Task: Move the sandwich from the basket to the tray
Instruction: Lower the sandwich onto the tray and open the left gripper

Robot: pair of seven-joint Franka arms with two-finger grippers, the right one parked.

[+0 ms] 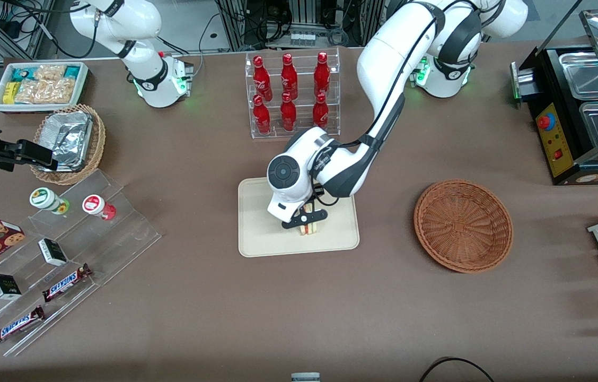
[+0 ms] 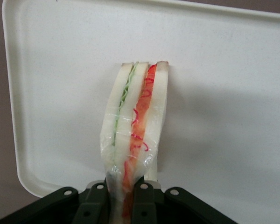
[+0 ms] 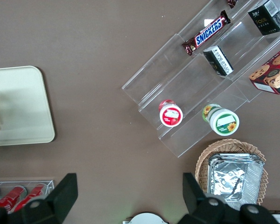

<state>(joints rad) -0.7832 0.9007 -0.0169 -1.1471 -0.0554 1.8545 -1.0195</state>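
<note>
The sandwich [image 1: 309, 228] is a wrapped wedge of white bread with red, orange and green layers, standing on its edge on the cream tray [image 1: 262, 239]. My left gripper [image 1: 305, 220] is over the tray and shut on the sandwich; in the left wrist view the fingers [image 2: 147, 200] squeeze the wrapped end of the sandwich [image 2: 135, 112] above the tray [image 2: 60, 93]. The reddish-brown basket [image 1: 463, 225] stands empty beside the tray, toward the working arm's end of the table. The tray's corner also shows in the right wrist view [image 3: 23, 107].
A clear rack of red bottles [image 1: 291, 95] stands farther from the front camera than the tray. A clear stepped stand with snack bars and cups [image 1: 50, 254], a foil-lined wicker basket [image 1: 68, 143] and a white bin of packets [image 1: 39, 85] lie toward the parked arm's end. A black food warmer [image 1: 580, 111] stands at the working arm's end.
</note>
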